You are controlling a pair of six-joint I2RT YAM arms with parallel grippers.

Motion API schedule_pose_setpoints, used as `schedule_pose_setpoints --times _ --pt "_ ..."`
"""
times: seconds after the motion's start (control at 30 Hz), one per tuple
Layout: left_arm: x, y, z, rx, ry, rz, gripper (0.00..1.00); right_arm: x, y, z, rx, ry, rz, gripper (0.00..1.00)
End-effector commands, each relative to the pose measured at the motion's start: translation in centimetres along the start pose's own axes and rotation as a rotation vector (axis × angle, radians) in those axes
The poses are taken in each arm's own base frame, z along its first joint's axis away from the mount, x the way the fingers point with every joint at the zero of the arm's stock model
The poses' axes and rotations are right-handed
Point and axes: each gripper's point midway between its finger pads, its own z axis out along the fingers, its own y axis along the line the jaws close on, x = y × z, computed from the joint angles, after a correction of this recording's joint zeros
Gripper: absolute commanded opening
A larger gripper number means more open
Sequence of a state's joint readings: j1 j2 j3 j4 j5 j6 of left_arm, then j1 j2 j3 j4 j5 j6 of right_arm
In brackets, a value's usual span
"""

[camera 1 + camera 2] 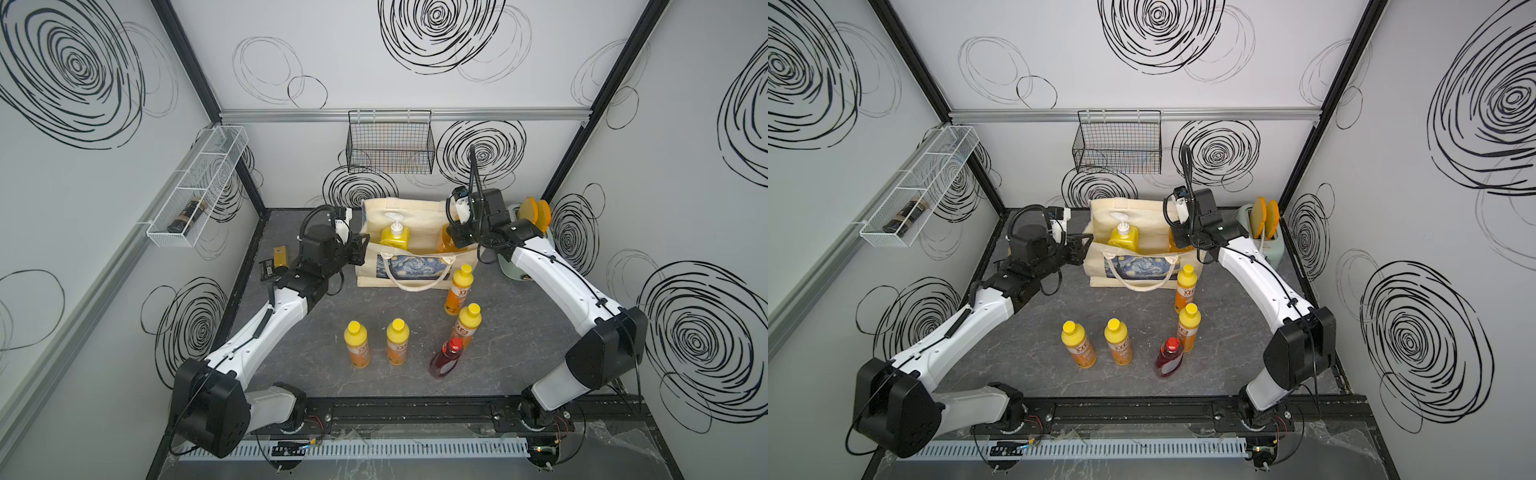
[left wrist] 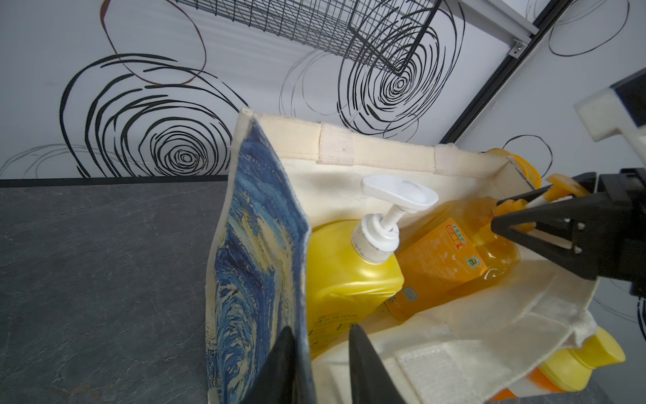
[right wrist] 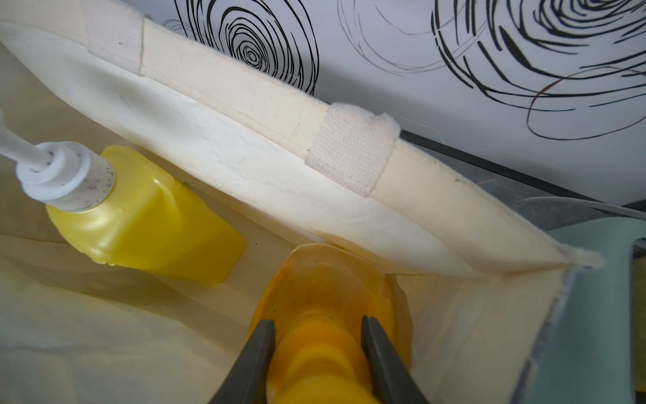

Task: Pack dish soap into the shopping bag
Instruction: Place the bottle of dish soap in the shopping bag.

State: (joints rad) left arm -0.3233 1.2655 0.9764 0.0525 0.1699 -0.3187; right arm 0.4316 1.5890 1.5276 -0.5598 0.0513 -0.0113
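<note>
Two pump bottles sit inside the shopping bag (image 1: 368, 275), which stands at the 12 o'clock end of the grey table (image 1: 519, 332) in both top views, its blue-and-yellow swirl picture facing 6 o'clock.

The right gripper (image 3: 320, 344) reaches in over the bag's 3 o'clock end. It is closed on the yellow pump neck of the amber pump bottle (image 2: 444, 259), one black finger pressed to each side, and the bottle leans in that corner. The left gripper (image 2: 321, 328), at the bag's 9 o'clock end, stands partly open astride the blue-printed end wall, one finger outside by the cloth and the other inside, clear of it. It holds nothing.

The yellow bottle with white pump (image 1: 395, 237) rests beside the amber one, toward 9 o'clock.

Out on the table, at 5 to 7 o'clock from the bag, stand four orange yellow-capped bottles (image 1: 459, 291) (image 1: 468, 328) (image 1: 397, 343) (image 1: 358, 345), with the dark-red red-capped bottle (image 1: 445, 358) just beside one of them.

The amber bottle's orange label carries a red banner of yellow characters, a green round emblem and a square code, all too small to read. Lettering on the orange bottles is blurred.
</note>
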Motion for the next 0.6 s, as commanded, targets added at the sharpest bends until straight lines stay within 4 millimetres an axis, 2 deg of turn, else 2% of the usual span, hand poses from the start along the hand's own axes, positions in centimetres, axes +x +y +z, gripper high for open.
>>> schedule_pose_setpoints --times 0.0,0.07,0.23,0.4,0.57 --pt "-2.2 -0.5 -1.0 0.005 -0.070 0.010 0.36 -4.1 -1.0 -1.0 0.031 -0.168 0.017 0.01" --pt "-2.2 -0.5 -1.1 0.005 -0.070 0.011 0.42 -3.6 -1.2 -0.5 0.036 -0.156 0.021 0.04" --pt "-2.2 -0.5 -1.1 0.006 -0.072 0.011 0.55 -2.9 -1.3 0.3 0.033 -0.137 0.029 0.22" --pt "-2.2 -0.5 -1.1 0.005 -0.070 0.011 0.60 -3.1 -1.0 0.5 0.014 -0.131 0.029 0.52" --pt "-2.2 -0.6 -1.1 0.005 -0.070 0.012 0.63 -4.3 -0.3 -0.9 -0.032 -0.171 0.034 0.66"
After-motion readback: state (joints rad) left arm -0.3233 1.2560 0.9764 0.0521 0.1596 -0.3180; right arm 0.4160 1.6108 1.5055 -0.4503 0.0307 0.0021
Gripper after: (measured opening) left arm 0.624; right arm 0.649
